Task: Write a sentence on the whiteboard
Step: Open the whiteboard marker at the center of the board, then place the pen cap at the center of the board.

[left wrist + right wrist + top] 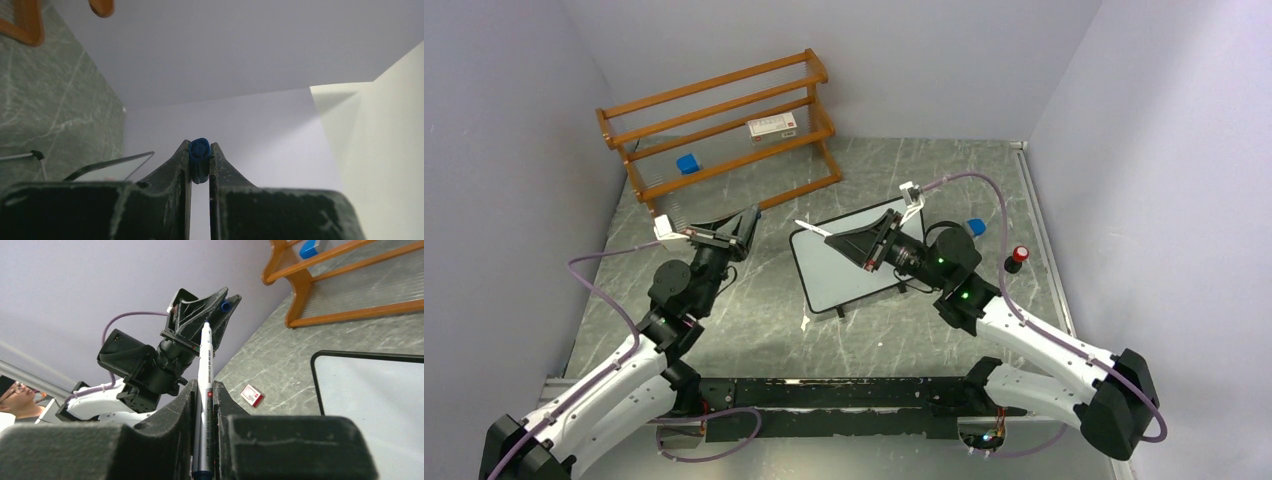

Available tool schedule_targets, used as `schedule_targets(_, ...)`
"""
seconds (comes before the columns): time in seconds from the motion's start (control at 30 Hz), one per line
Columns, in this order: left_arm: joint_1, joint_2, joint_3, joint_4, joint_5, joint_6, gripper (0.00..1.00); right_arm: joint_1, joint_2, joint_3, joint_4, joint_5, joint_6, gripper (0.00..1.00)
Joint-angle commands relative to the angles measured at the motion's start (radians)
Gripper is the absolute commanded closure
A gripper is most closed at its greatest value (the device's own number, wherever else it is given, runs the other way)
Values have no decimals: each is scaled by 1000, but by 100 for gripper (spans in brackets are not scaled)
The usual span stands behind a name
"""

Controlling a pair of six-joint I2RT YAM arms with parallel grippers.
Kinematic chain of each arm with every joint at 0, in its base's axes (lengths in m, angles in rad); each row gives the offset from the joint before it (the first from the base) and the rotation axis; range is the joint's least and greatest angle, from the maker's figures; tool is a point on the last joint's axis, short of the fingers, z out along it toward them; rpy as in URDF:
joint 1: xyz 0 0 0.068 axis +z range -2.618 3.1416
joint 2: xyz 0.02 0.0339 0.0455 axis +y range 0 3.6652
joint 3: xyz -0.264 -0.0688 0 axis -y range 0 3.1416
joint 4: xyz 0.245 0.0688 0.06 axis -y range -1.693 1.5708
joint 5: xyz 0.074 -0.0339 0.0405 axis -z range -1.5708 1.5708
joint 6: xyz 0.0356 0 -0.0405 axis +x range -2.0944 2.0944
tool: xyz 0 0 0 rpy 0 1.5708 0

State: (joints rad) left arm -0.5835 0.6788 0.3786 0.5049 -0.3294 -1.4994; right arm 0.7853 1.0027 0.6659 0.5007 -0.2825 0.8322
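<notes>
- Table (894,330): a grey-green marbled surface that carried both arms at its near edge.
- Wooden rack (724,130): stood at the far left of the table, with a blue block (688,163) on a lower rail and a white-and-red box (772,126) on the same one.
- Whiteboard (834,285): sat near the middle of the table, between the two arms and in front of the rack. Its black frame enclosed a white face, and the right arm covered its far part.
- Right end effector (204,390): almost fully closed, it clamped the barrel of a white marker (205,360) above the far-left part of the whiteboard. The tip did not touch the board.
- Left end effector (200,155): almost fully closed, it pinched a blue marker cap (199,150) at its fingertips. It was raised just left of the board, near the marker tip but apart from it.
- Small items: a red-and-white box (252,395) lay on the table well left of the board. A blue object (976,227) and a red-topped black object (1018,256) stood on the table behind the right arm.
</notes>
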Motion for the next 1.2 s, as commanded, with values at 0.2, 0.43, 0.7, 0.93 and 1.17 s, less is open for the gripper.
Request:
schedule_targets(0.2, 8, -8, 100, -370, -6, 346, 95, -63, -94, 56, -254, -16, -220, 100)
schedule_targets(0.43, 9, 70, 275, -749, -18, 634, 95, -65, -119, 168, -494, 46, -434, 100)
schedule_targets(0.7, 15, 248, 403, -967, 9, 838, 95, -67, -137, 230, -640, 117, -554, 100)
schedule_targets(0.93, 81, 390, 431, -1034, 108, 935, 95, -66, -151, 221, -656, 143, -569, 100)
schedule_targets(1.17, 189, 528, 406, -1014, 228, 1032, 95, -67, -145, 225, -665, 141, -584, 100)
